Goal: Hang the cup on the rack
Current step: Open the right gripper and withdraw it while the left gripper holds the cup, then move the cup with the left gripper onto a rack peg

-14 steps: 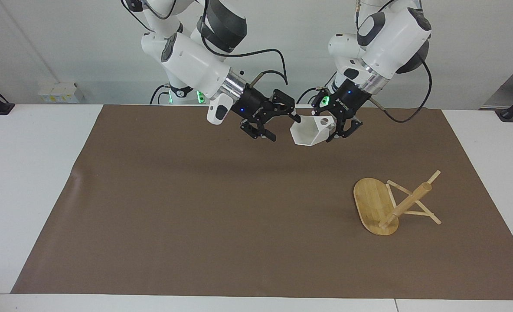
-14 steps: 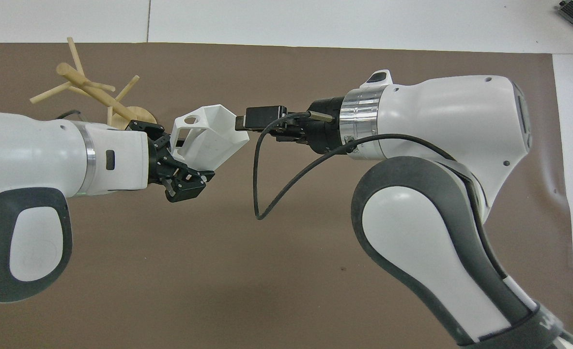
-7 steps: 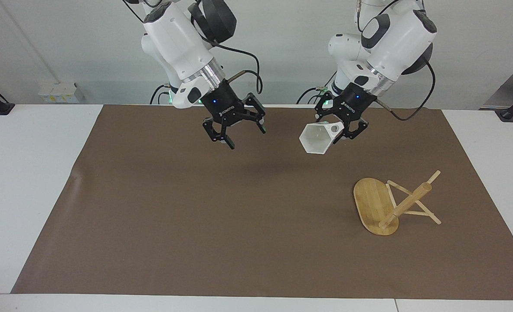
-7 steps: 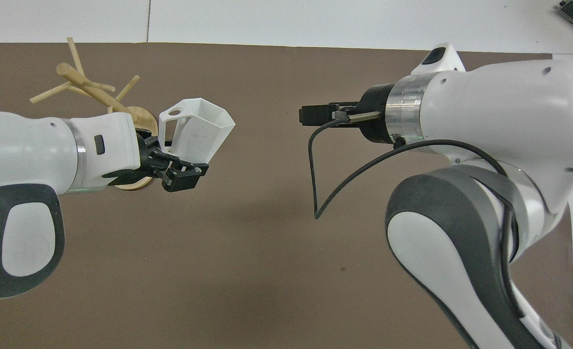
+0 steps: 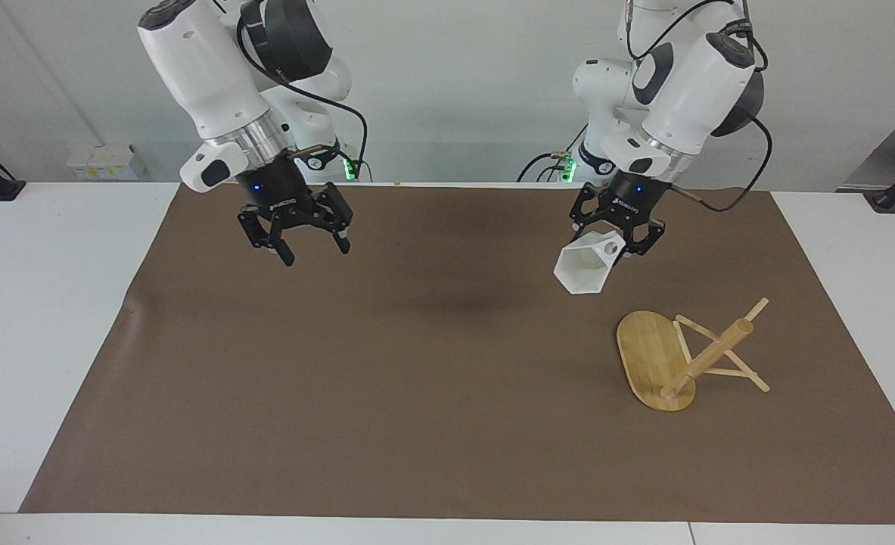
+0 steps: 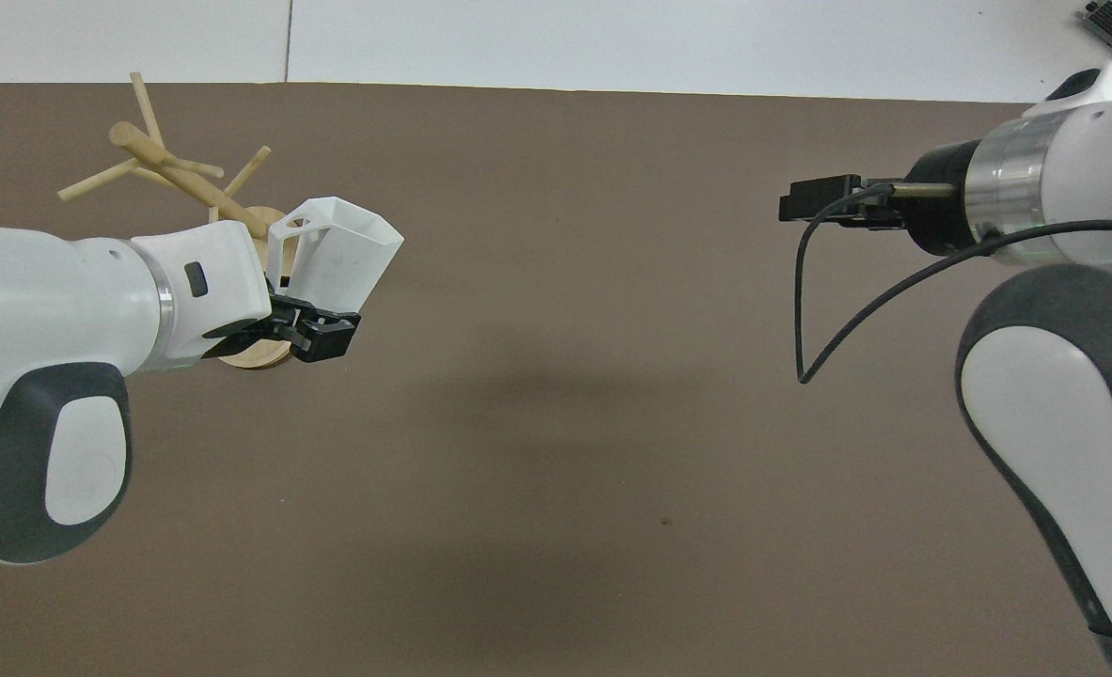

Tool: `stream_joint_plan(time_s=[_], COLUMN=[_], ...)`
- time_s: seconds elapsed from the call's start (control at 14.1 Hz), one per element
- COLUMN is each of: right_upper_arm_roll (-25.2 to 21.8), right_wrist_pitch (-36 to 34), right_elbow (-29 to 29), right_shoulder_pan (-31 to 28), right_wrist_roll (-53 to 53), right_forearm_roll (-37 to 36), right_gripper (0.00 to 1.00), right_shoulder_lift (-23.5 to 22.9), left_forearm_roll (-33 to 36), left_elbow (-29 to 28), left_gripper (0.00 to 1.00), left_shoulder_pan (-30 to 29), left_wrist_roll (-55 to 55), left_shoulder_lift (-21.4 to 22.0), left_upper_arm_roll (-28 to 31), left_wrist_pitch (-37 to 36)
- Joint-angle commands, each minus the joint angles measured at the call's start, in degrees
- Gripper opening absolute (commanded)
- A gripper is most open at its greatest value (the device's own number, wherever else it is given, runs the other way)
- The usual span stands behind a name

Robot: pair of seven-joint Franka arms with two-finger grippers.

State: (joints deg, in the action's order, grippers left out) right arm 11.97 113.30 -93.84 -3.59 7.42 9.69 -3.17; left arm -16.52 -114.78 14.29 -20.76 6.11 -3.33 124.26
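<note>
White faceted cup (image 5: pixel 585 266) is hanging clenched in left gripper (image 5: pixel 619 236), handle uppermost for pegging onto tilted bamboo rack (image 5: pixel 682 359); right gripper (image 5: pixel 305 239) is moving away released

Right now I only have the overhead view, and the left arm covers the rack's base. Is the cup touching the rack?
Observer: No. In the facing view the cup, gripped by the left end effector, hangs in the air apart from the rack.
Operator: The other arm? I see it edge-on.
Observer: The right end effector is open and empty, over the mat toward the right arm's end.
Operator: Anything on the rack's base?
Observer: No. The oval base lies bare on the mat.
</note>
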Motion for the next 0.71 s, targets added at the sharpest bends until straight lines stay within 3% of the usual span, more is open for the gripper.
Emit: stream_joint_plan(time_s=[0.0, 0.21, 0.43, 0.64], right_upper_arm_roll=[-2.1, -5.9, -6.4, -7.8], right_wrist_pitch=[-2.5, -3.8, -6.7, -7.4], right_elbow=[-1.2, -1.2, -1.3, -2.7], right_shoulder_pan=[-0.2, -0.2, -0.3, -0.3], right_wrist_roll=[-1.0, -3.1, -3.1, -3.1], right_forearm_roll=[-7.8, -11.0, -15.5, -15.5], right_gripper=[1.00, 1.00, 1.00, 1.00], right_shoulder_lift=[1.9, 2.1, 2.5, 3.2], left_forearm_roll=[1.1, 1.1, 1.1, 2.4], left_elbow=[-1.5, -1.3, -0.7, 1.1], left_gripper=[0.00, 0.00, 0.00, 0.00], left_shoulder_pan=[-2.4, -4.0, -4.0, -4.2], left_wrist_roll=[3.4, 5.7, 9.4, 9.8], left_shoulder_lift=[-0.7, -3.1, -4.7, -6.8], left_upper_arm_roll=[-0.4, -0.4, -0.4, -0.3], left_wrist_pitch=[3.0, 4.3, 7.1, 7.7])
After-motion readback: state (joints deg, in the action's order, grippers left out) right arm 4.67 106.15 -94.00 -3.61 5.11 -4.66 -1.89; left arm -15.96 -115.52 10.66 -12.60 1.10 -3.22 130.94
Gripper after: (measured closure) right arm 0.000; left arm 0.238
